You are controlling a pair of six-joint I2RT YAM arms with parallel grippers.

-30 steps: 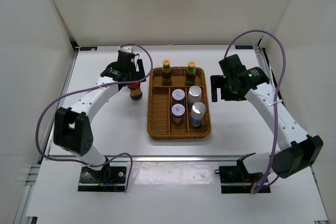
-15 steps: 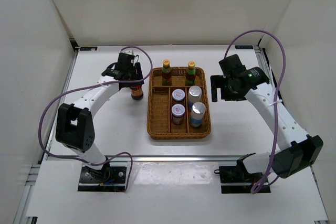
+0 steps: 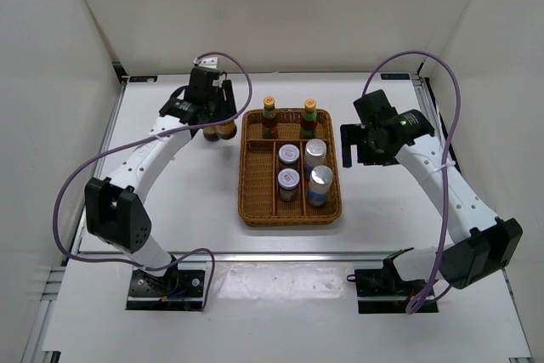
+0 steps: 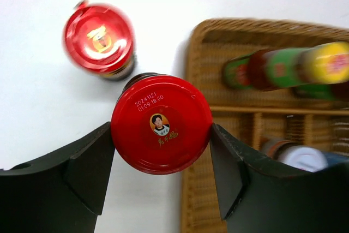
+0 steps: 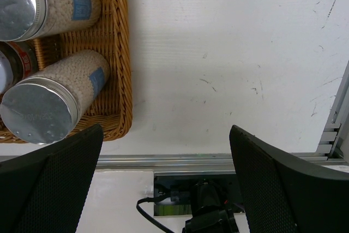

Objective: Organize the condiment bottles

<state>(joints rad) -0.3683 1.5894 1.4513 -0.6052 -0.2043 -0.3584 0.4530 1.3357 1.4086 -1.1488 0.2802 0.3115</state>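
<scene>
- Left gripper point(image 4: 161, 135) has moved up-frame in the overhead view since a second ago, and its jaws are now clamped on a red-capped jar point(image 4: 161, 124).
- The jar sits just left of the wicker tray point(image 3: 247, 207). It has a glossy round lid with a printed date and portrait. A twin jar point(image 4: 98, 39) stands close beside it.
- Right gripper point(image 5: 166, 135) is wide open and empty, right of the tray.
</scene>
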